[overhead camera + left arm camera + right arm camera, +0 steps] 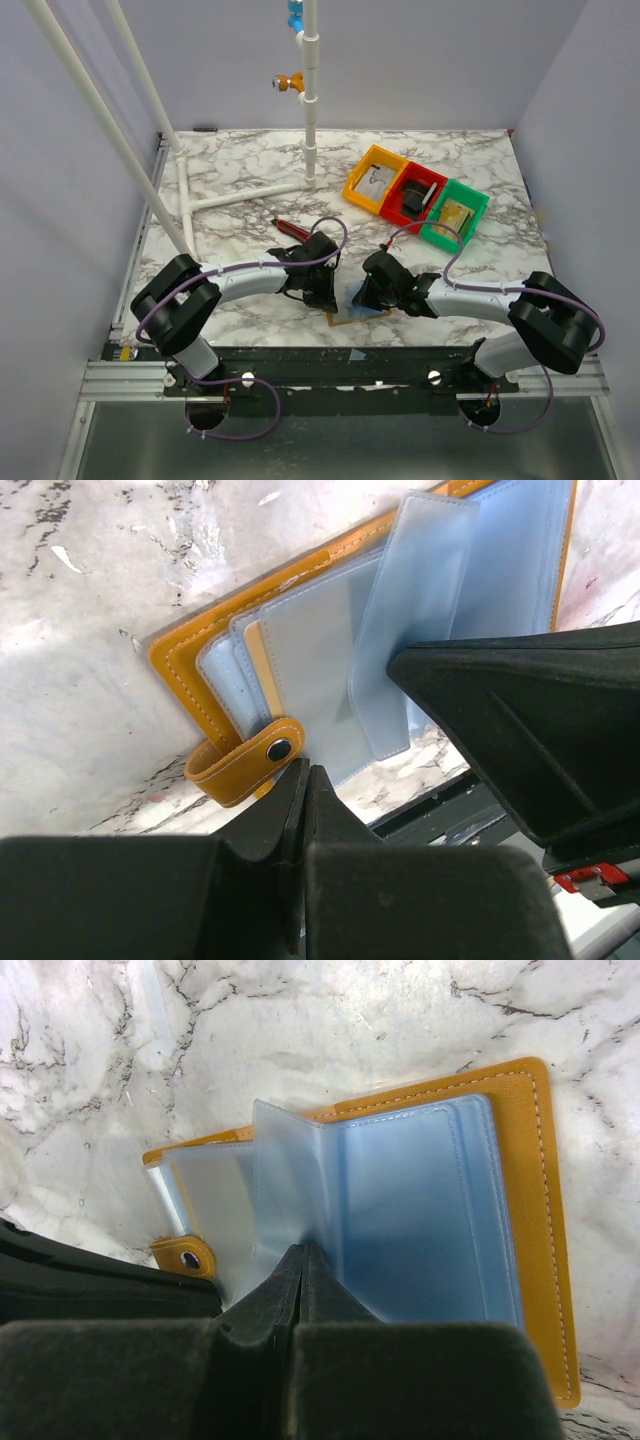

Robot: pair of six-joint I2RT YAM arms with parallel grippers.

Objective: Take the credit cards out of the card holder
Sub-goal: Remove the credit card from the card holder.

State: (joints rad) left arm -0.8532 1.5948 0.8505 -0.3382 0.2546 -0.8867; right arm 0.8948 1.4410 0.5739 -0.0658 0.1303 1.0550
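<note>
The work is at the opening stage: the card holder [352, 308] lies spread open on the marble table [240, 170] at the lower middle of the top view, right by the near edge, and no card lies loose beside it, so the removal itself seems not yet done. In the left wrist view its mustard cover sits at upper centre with the snap strap [245, 765] folded out at lower left and pale blue plastic sleeves [420, 600] fanned across it. One greyer pocket looks as if it holds one of the credit cards [310, 670], though cards and sleeves are hard to tell apart. The next move probably calls for one set of fingers to pin the cover flat while the other opens, finds a card's exposed edge and slides it out along the pocket. Such a thin edge leaves little to grip. From the left of the top view, the left arm reaches in low, elbow bent, and the left gripper [318, 285] points down at the holder's left side with its fingers pressed together on nothing visible, tips just off the strap. To the right of the holder, the right gripper [375, 290] mirrors that pose. Its fingers are also clenched, tips at the foot of an upstanding sleeve; whether they nip that sleeve cannot be told.
</note>
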